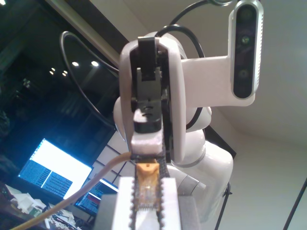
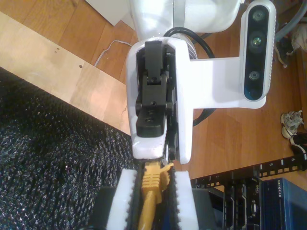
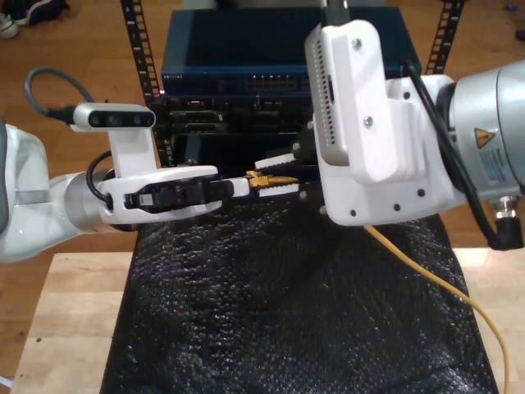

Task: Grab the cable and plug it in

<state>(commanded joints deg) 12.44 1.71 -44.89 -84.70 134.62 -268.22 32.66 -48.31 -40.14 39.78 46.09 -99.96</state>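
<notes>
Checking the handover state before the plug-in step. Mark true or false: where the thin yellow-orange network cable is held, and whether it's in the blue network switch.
1. The thin yellow-orange network cable has its clear plug between the white toothed fingers of my first gripper. True.
2. The plug is already seated in the blue network switch. False: it is held in the air in front of the rack.
3. My second gripper clamps the cable's yellow boot. True.
4. The cable lies untouched on the black textured mat. False: both grippers hold it.
</notes>
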